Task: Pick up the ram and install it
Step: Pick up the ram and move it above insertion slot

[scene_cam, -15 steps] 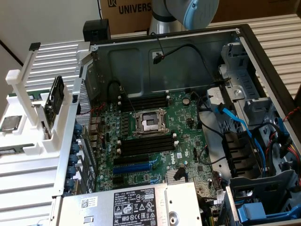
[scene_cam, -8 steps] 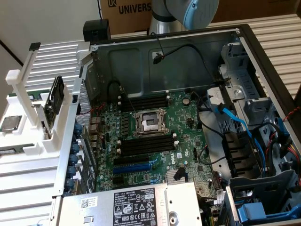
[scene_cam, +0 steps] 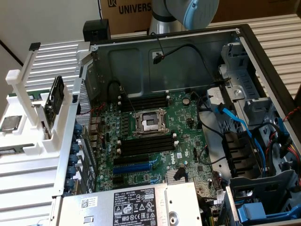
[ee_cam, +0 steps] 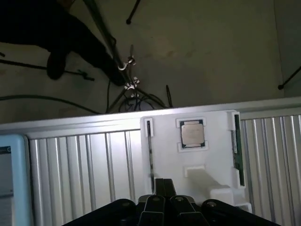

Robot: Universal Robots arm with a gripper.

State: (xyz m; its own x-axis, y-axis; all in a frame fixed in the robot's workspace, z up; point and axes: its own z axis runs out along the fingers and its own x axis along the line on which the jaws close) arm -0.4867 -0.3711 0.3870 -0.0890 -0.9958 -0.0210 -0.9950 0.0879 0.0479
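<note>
Ram [ee_cam: 237, 150] looks light, stiff and fragile; we would grip its long flat faces. Our pincer [ee_cam: 163, 184] is clenched on nothing.

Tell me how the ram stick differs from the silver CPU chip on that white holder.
Shape: the ram is long and narrow, while the CPU chip is small and square.
Colour: the ram is green and the CPU chip is silver.
Pose: the ram stands on edge in a slot, while the CPU chip lies flat, face up, in a recess.
Shared: both sit in the white holder, apart from each other.
</note>
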